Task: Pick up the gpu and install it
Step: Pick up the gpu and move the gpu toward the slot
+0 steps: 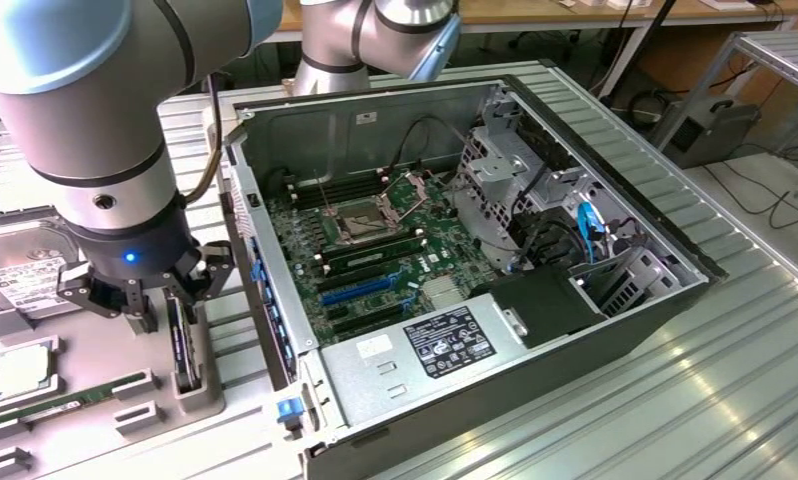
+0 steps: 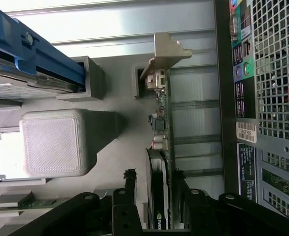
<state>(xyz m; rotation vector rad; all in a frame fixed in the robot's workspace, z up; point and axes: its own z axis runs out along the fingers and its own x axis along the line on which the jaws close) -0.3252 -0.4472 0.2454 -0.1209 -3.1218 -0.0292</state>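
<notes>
The gpu [image 1: 182,345] is a thin dark card standing on edge in a slot of the grey holder tray [image 1: 99,345], at the exterior view's left, just outside the open computer case [image 1: 533,170]. My gripper [image 1: 170,312] hangs straight over it, open, with one finger on each side of the card's near end. In the wrist view the gpu [image 2: 162,123] runs away from the gripper [image 2: 154,184], its silver bracket [image 2: 166,51] at the far end. The left finger [image 2: 129,183] stands a little off the card; nothing is lifted.
The case lies on its side with the motherboard [image 1: 372,240] exposed and a power supply [image 1: 433,345] at its near end. On the tray sit a hard drive [image 1: 19,272], a processor [image 1: 19,365] and a green memory stick [image 1: 66,402]. The case's rear panel [image 2: 274,88] runs beside the gpu.
</notes>
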